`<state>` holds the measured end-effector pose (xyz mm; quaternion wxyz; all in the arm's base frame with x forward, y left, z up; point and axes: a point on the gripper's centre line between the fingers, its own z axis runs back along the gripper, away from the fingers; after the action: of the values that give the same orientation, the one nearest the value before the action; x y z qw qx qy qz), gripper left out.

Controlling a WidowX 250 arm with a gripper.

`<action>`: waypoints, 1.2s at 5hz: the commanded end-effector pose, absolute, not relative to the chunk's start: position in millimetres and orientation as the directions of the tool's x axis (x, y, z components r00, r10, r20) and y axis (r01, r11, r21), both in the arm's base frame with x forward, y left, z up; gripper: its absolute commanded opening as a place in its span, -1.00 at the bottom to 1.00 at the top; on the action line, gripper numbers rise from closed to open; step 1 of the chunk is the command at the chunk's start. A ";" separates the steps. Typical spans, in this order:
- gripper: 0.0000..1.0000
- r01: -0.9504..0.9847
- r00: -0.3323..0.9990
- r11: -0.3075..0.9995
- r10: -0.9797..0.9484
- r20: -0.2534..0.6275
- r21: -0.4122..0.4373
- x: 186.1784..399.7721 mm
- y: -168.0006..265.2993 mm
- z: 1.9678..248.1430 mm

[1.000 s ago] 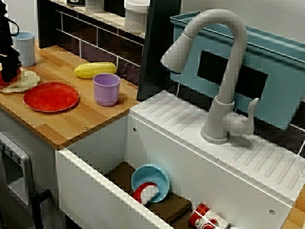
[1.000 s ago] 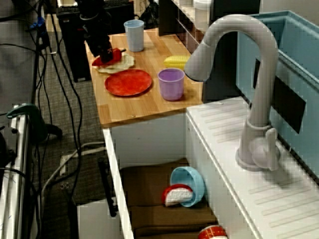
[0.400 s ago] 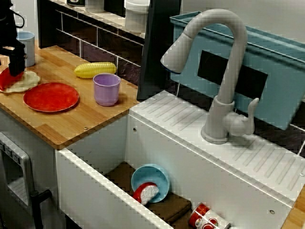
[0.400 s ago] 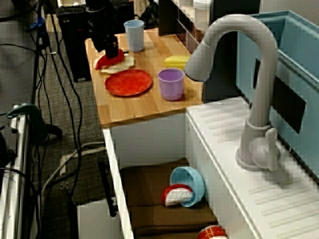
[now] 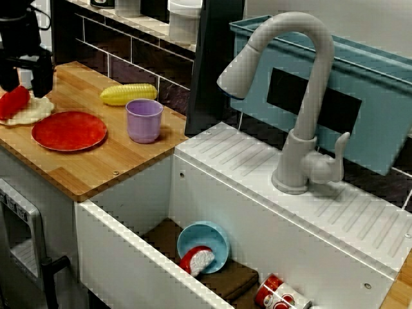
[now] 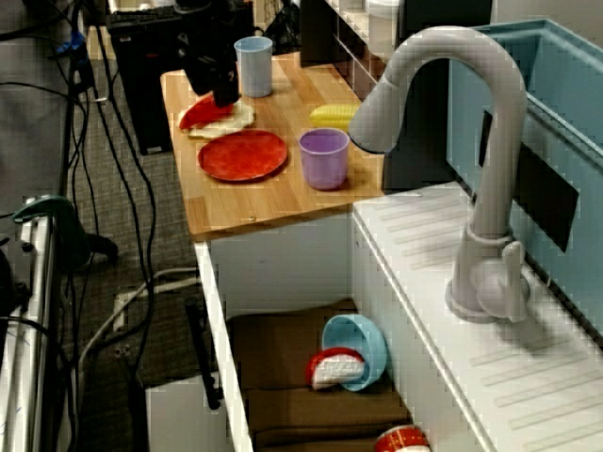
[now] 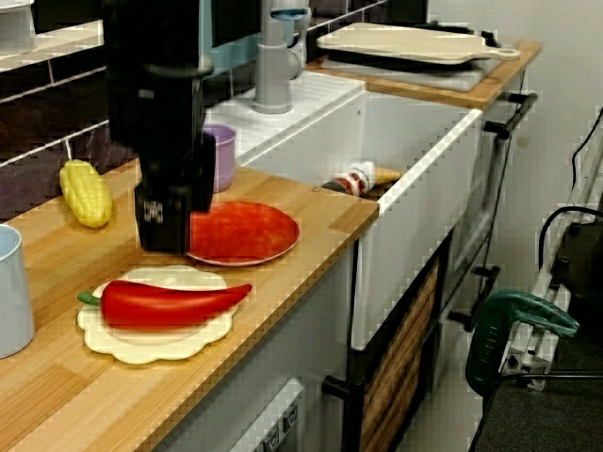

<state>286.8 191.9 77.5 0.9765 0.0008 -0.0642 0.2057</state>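
Observation:
A red chili pepper (image 7: pixel 170 301) lies flat on a scalloped cream plate (image 7: pixel 141 350) at the left end of the wooden counter. My black gripper (image 7: pixel 174 226) hangs open just above and behind it, touching nothing. In the view facing the sink, the gripper (image 5: pixel 26 80) shows two spread fingers over the pepper (image 5: pixel 14 102). In the view along the counter, the gripper (image 6: pixel 213 89) hovers above the pepper (image 6: pixel 203 111) and cream plate (image 6: pixel 233 121).
A red plate (image 5: pixel 69 130), a purple cup (image 5: pixel 143 120), a corn cob (image 5: pixel 129 94) and a light blue cup (image 6: pixel 253 66) stand around the gripper on the counter. The sink holds a blue bowl (image 5: pixel 205 244) and a red can (image 5: pixel 269 291). A grey faucet (image 5: pixel 302 96) rises behind.
The gripper was down on the pepper a second ago. It has since let go and risen, shifting slightly toward the back wall. The pepper stays on the cream plate.

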 end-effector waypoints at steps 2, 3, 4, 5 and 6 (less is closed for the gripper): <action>1.00 -0.347 0.920 0.936 0.352 0.174 -0.056 286.8 144.7 118.3; 1.00 -0.307 0.934 0.951 0.310 0.177 -0.049 298.1 132.6 111.6; 1.00 -0.266 0.946 0.963 0.271 0.179 -0.052 311.7 121.2 108.6; 1.00 -0.152 0.974 0.986 0.160 0.157 -0.065 326.0 104.1 110.9; 1.00 -0.025 0.989 0.999 0.029 0.145 -0.032 331.4 84.3 116.8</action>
<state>327.4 84.6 101.2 0.9982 -0.0232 -0.0479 0.0274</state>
